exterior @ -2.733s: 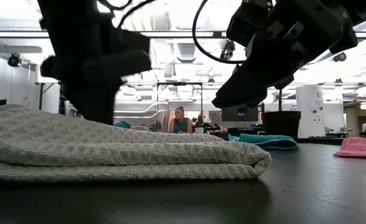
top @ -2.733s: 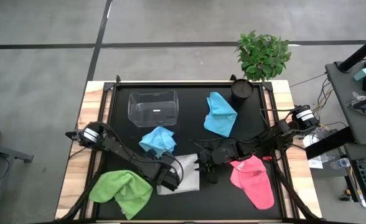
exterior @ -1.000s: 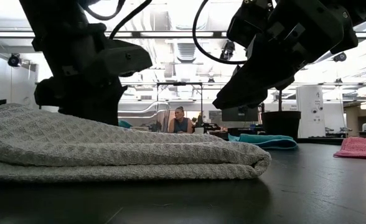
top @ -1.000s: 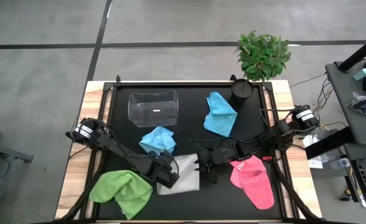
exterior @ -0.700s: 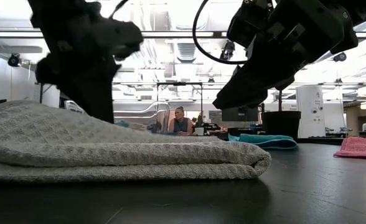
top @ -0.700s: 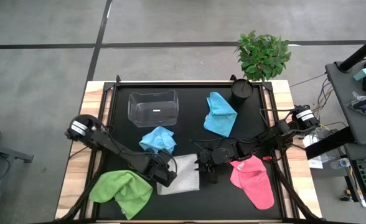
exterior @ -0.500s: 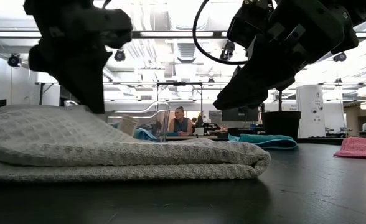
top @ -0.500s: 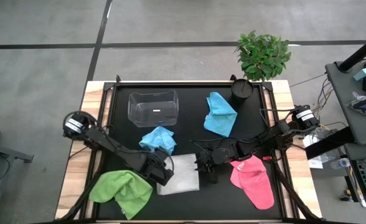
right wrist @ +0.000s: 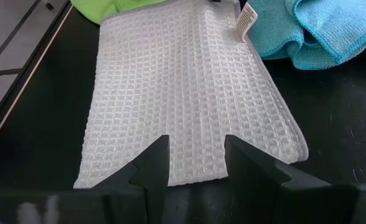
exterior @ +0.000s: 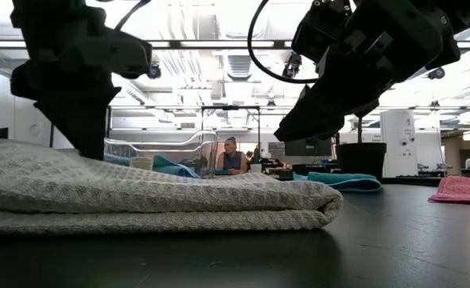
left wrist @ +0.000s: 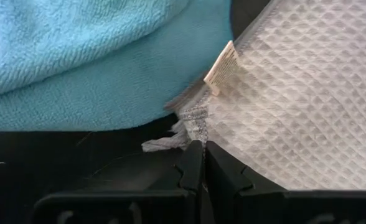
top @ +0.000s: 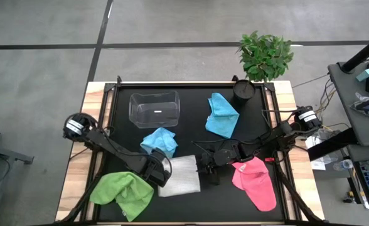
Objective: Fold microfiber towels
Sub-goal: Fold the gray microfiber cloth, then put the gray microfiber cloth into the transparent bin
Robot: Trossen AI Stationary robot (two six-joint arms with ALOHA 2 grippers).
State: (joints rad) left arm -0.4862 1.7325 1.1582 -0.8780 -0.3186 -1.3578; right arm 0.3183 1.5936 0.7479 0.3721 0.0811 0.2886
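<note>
While my left gripper (left wrist: pixel 198 163) sits clenched on a corner of the folded pale grey-white waffle towel (top: pixel 181 175) near the table's front edge, my right gripper (right wrist: pixel 195 163) hovers half-spread over it — one folded, four crumpled towels remain.

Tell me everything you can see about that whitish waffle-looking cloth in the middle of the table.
The pale grey-white towel is a soft cloth with a waffle weave, folded over on itself into a flat rectangle; the low view shows two layers with a rounded fold at one end. It lies on the black table top, near the front, between the lime green towel and the pink towel. A small tag sticks out at one corner, next to a light blue towel. The left gripper, fingers shut, is at its left edge.
</note>
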